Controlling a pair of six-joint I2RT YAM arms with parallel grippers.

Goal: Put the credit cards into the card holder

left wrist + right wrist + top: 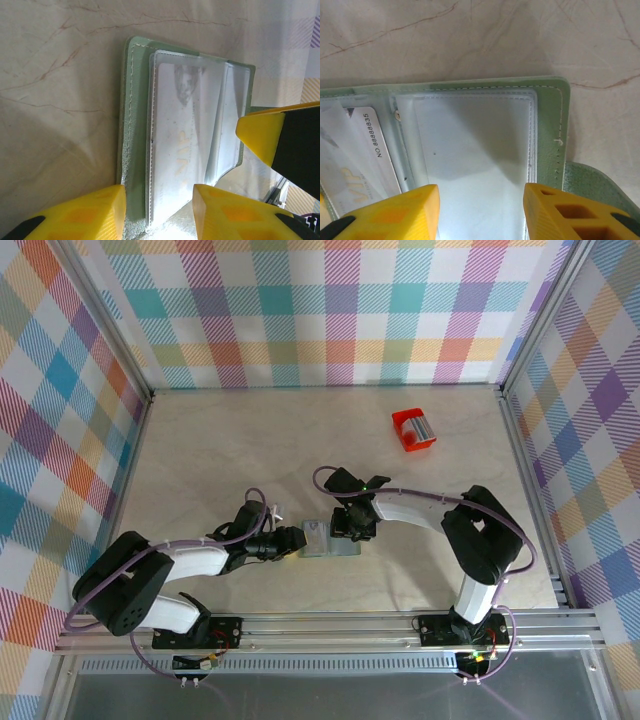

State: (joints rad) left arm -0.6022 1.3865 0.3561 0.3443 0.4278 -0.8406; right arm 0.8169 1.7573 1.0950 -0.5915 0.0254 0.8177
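The grey-green card holder [330, 538] lies open on the table between both arms, its clear inner sleeves facing up. A pale grey credit card [182, 150] marked VIP sits inside a sleeve, and its number strip shows at the left of the right wrist view [367, 150]. My left gripper [157, 200] is partly closed, its fingers straddling the holder's [134, 125] left edge. My right gripper [481, 200] is open just above an empty clear sleeve [475, 145]. The holder's tab [600, 185] pokes out at lower right. One yellow right finger [280, 135] hangs over the holder's far side.
A small red box [413, 429] stands at the back right of the table. Checked walls close off the left, back and right. An aluminium rail [330, 625] runs along the near edge by the arm bases.
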